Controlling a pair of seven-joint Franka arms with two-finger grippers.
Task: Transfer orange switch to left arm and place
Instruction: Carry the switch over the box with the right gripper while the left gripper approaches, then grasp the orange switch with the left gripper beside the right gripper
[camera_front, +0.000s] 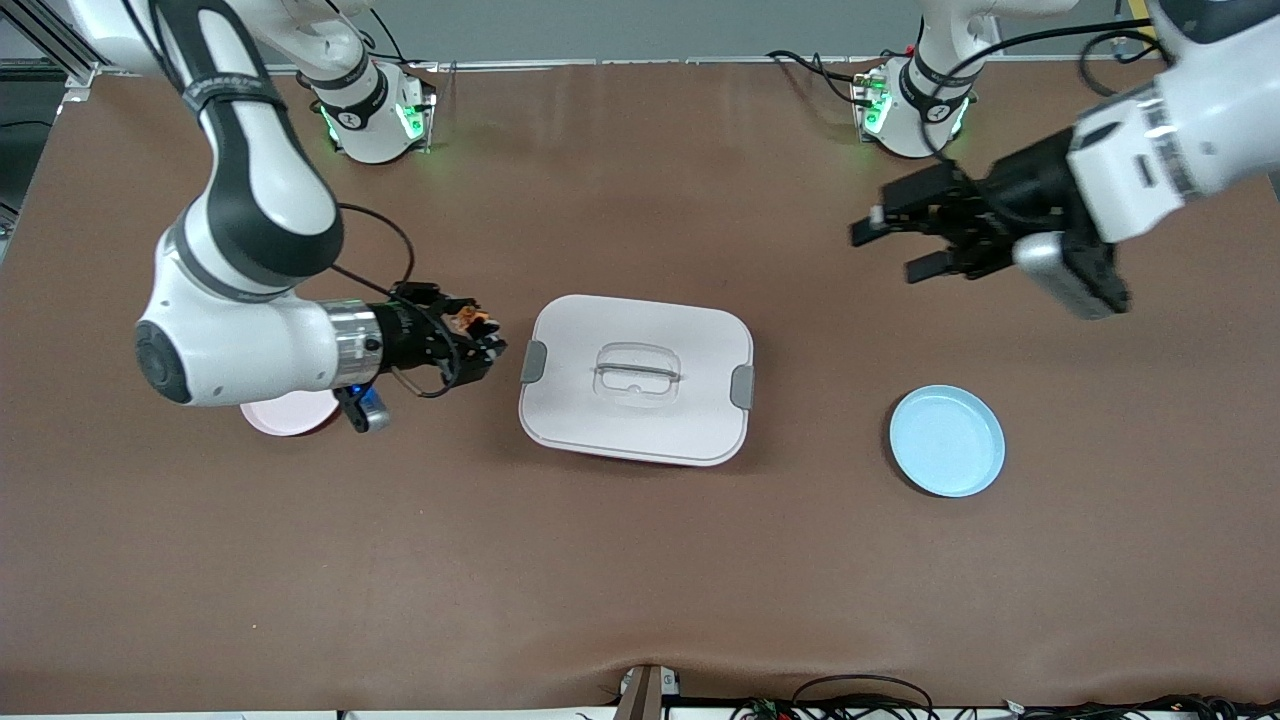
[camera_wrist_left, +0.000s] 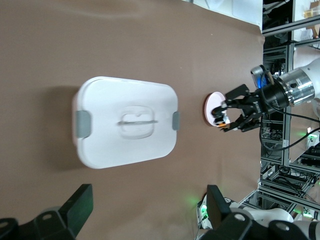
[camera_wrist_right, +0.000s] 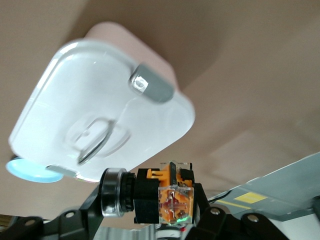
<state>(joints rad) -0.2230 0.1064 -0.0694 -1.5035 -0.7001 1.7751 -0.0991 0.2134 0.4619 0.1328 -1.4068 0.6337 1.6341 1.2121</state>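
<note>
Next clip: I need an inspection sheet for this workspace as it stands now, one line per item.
Surface: brown table, bare in front of the camera.
Job's things: orange switch held in the air by the right tool, beside the box; white box mid-table, lid on, grey latches shut.
Clutter: pink plate partly hidden under the right arm; blue plate toward the left arm's end, nothing on it.
Grippers: right tool shut on the orange switch; left tool open, holding nothing, in the air above the table toward its own end, moving.
Cables: black cable looping at the right wrist; loose wires along the table's near edge.
Surroundings: metal framing seen from the left wrist.
</note>
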